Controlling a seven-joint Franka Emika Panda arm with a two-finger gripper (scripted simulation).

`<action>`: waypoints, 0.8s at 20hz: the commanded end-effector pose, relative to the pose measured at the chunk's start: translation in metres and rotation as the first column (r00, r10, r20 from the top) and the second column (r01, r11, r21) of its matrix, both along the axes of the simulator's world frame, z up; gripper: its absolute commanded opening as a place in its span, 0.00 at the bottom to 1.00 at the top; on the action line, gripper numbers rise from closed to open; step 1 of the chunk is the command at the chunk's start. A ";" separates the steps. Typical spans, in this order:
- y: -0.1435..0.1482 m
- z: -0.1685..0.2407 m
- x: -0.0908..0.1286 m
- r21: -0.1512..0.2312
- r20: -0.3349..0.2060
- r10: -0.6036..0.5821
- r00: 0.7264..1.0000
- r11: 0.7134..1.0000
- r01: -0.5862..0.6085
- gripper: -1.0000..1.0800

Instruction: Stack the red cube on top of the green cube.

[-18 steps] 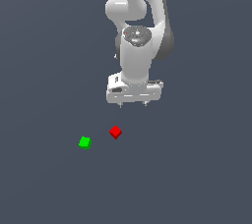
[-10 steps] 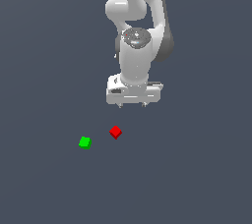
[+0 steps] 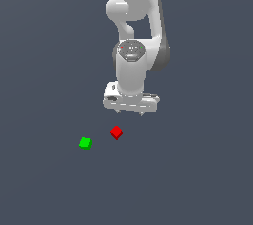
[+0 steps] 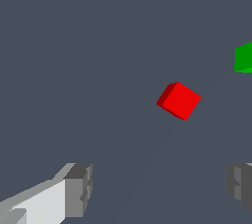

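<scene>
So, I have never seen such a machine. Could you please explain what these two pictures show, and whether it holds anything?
These are simulator renders of one robot arm. The exterior view is taken from a camera off the arm; the wrist view comes from a camera on the wrist, looking past the end effector. Its end effector hangs above a plain grey surface. On that surface lie a red cube and a green cube, apart from each other. In the wrist view the two grey fingers stand wide apart with nothing between them, so it holds nothing. The red cube lies ahead of them.
</scene>
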State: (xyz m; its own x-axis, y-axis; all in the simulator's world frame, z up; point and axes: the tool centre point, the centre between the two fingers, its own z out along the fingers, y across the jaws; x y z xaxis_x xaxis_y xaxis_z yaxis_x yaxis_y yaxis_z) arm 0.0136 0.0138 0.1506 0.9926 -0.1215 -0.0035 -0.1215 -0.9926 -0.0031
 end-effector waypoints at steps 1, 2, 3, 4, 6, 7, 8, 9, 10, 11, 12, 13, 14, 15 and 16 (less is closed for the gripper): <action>-0.006 -0.010 0.006 -0.001 0.000 -0.069 0.998 0.998 0.069 0.96; -0.009 -0.014 0.009 -0.002 0.000 -0.101 0.995 0.995 0.101 0.96; -0.013 -0.019 0.011 -0.002 0.001 -0.135 0.991 0.991 0.135 0.96; -0.016 -0.024 0.014 -0.003 0.001 -0.169 0.986 0.986 0.169 0.96; -0.023 -0.034 0.019 -0.003 0.001 -0.237 0.971 0.971 0.237 0.96; -0.027 -0.038 0.021 -0.004 0.002 -0.270 0.963 0.963 0.270 0.96; -0.030 -0.043 0.023 -0.004 0.002 -0.301 0.954 0.954 0.301 0.96; -0.034 -0.047 0.025 -0.004 0.002 -0.330 0.944 0.944 0.330 0.96; -0.037 -0.051 0.026 -0.004 0.002 -0.357 0.934 0.934 0.357 0.96; -0.040 -0.055 0.028 -0.004 0.003 -0.382 0.924 0.924 0.382 0.96; -0.043 -0.058 0.029 -0.004 0.003 -0.406 0.914 0.914 0.406 0.96; -0.046 -0.062 0.030 -0.004 0.003 -0.428 0.904 0.904 0.428 0.96; -0.049 -0.065 0.031 -0.004 0.003 -0.447 0.894 0.894 0.447 0.96; -0.051 -0.067 0.032 -0.004 0.003 -0.465 0.885 0.885 0.465 0.96; -0.054 -0.070 0.032 -0.004 0.003 -0.482 0.876 0.876 0.482 0.96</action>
